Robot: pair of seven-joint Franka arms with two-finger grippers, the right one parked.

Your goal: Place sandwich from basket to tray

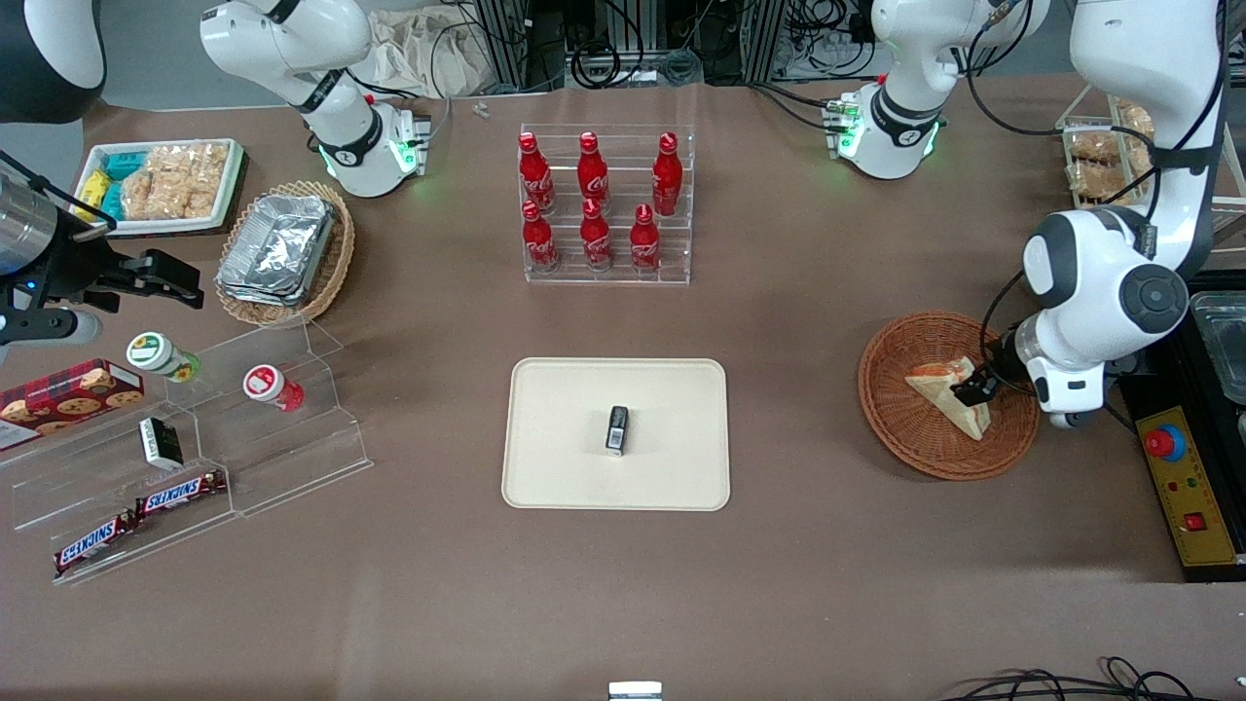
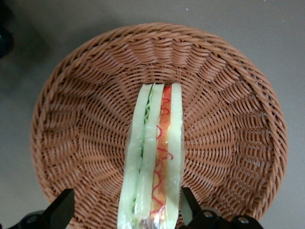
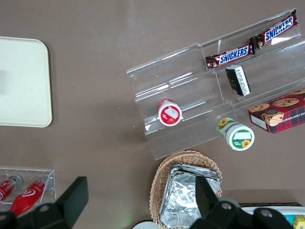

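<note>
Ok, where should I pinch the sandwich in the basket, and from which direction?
Grip the sandwich across its two flat bread faces, coming down from above. It stands on edge in the basket, filling edge up, so the faces are exposed on both sides. The gripper is open and already straddles one end; closing there looks workable.

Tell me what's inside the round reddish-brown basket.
Only the sandwich lies in the basket, with the gripper open around its end. The weave beneath the sandwich is covered.
</note>
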